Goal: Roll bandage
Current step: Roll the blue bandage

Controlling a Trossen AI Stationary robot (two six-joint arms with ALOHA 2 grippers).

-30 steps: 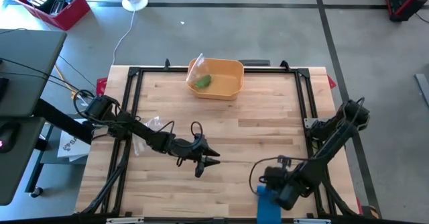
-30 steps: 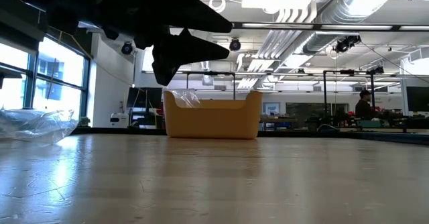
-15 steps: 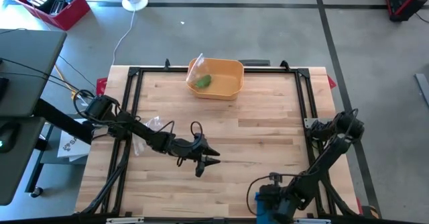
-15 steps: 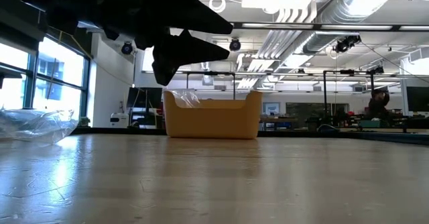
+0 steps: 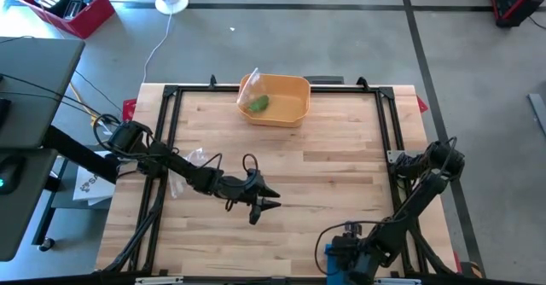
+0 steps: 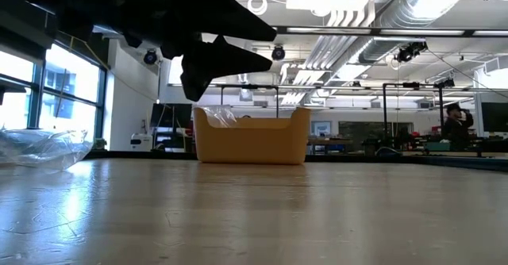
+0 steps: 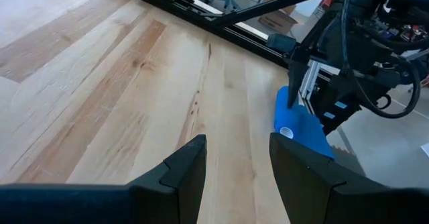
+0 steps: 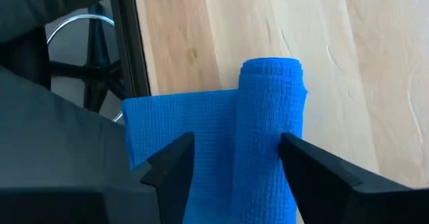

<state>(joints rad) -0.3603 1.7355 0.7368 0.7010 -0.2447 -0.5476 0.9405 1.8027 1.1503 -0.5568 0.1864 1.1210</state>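
— Where is the bandage?

— The blue bandage (image 8: 251,157) lies at the near edge of the wooden surface (image 5: 333,178), straight under the right pincer (image 8: 236,158). Part of it is wound into a roll (image 8: 269,123); a flat, unrolled tail (image 8: 181,127) runs from the roll toward the black frame rail (image 8: 131,36) at the surface's border. In the left wrist view the same bandage (image 7: 298,125) shows far ahead of that arm's fingers, with the roll's open end facing the camera.

— Is the right pincer holding it?

— Its two dark fingers (image 8: 175,163) stand apart, one over the flat tail, the other on the roll's far side, so the roll sits between them. Whether they press the cloth I cannot tell. From above, the right pincer (image 5: 348,253) is down at the near edge with a sliver of blue (image 5: 329,264) beside it.

— And the left one?

— The left pincer (image 5: 264,205) hangs above bare wood, well apart from the bandage, fingers (image 7: 181,167) spread and nothing between them.

— Anything else on the surface?

— A yellow bin (image 5: 277,100) sits at the far edge, well beyond both pincers, with a green item (image 5: 258,104) and clear plastic (image 5: 250,84) inside. A crumpled clear bag (image 5: 192,159) lies beside the left arm, behind its pincer.
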